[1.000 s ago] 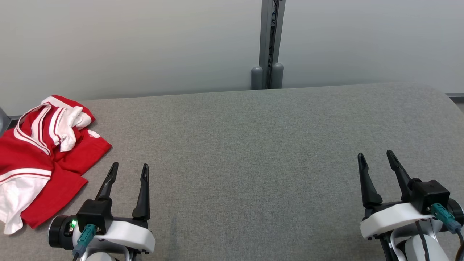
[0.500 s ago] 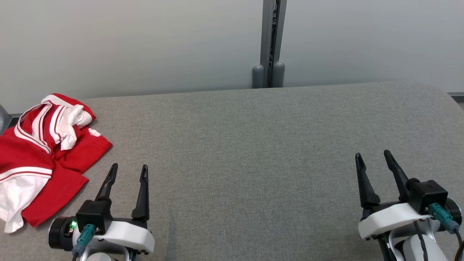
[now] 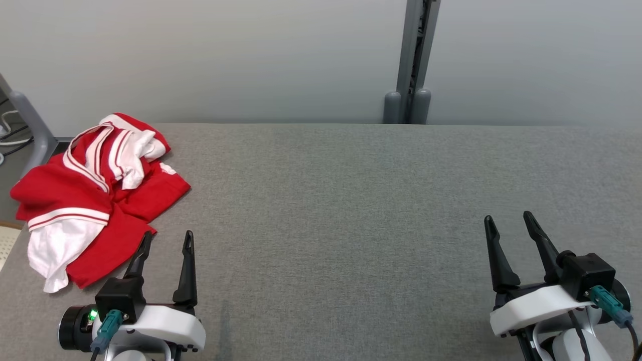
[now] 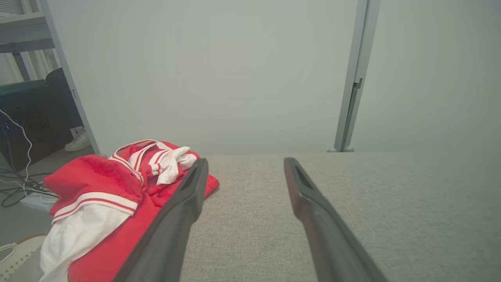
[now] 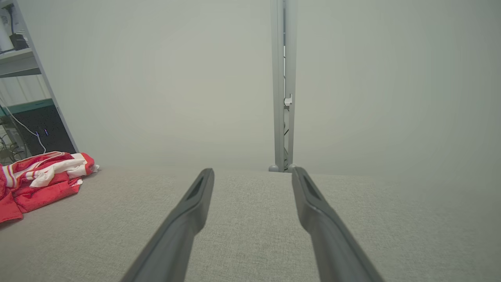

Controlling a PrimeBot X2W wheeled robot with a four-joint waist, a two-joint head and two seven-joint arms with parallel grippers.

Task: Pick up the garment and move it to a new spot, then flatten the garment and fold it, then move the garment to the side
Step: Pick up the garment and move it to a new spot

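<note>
The red and white jersey is lying bunched up at the left end of the grey table, stretching front to back. The left gripper is sitting just beside its near edge, fingers spread, empty. The right gripper is sitting far off, spread too

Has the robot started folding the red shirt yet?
Not yet. Done: nothing; the red shirt lies crumpled at the left edge of the table. In hand: nothing; the left hand is open near it, the right hand open far away. Left: picking it up, flattening, folding, moving it aside.
</note>
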